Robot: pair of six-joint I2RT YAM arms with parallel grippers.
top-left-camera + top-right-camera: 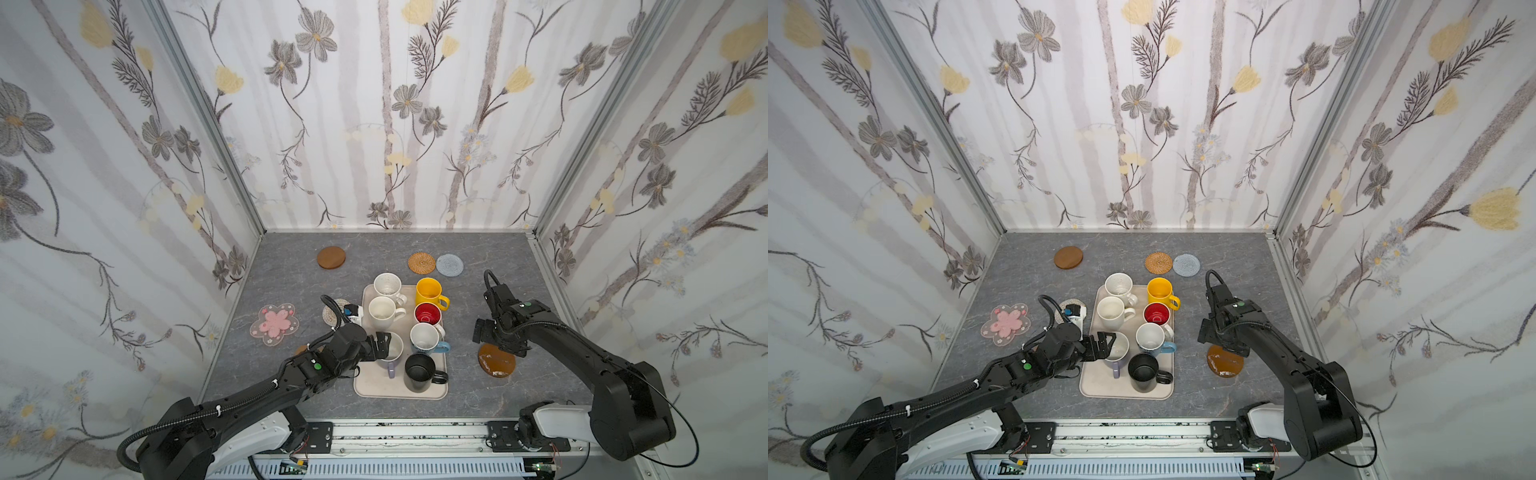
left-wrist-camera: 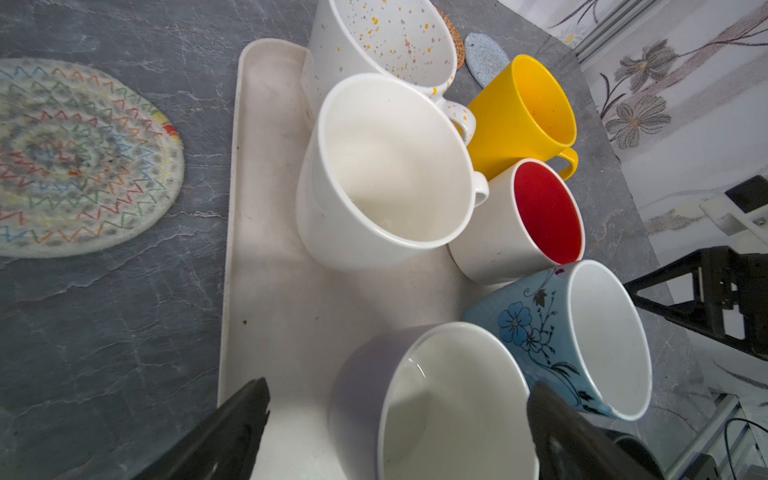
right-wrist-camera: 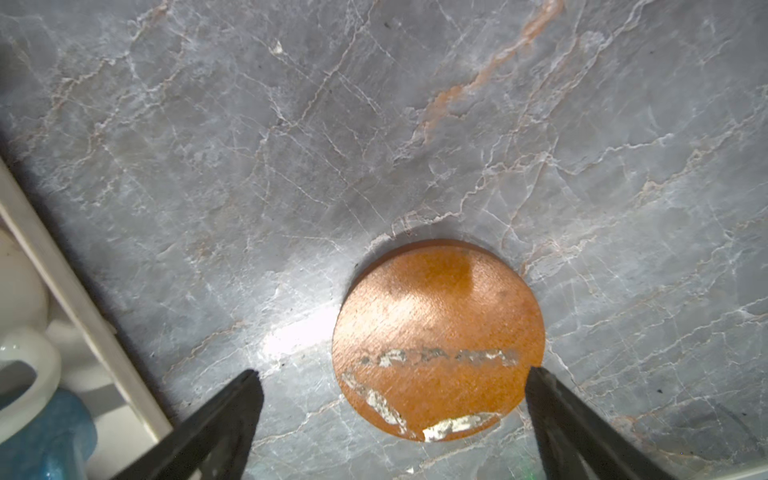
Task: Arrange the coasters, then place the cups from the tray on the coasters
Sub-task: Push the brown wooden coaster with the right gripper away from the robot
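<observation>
Left gripper [image 2: 399, 388] and right gripper [image 3: 395, 372] are standing wide open, empty.
Left is hovering at the lavender mug [image 2: 361, 374] on the tray [image 2: 266, 208], right above the amber disc [image 3: 438, 332].

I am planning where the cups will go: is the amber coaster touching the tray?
Apart. The right wrist view shows a wide strip of grey table between the amber coaster and the tray rim.
</observation>
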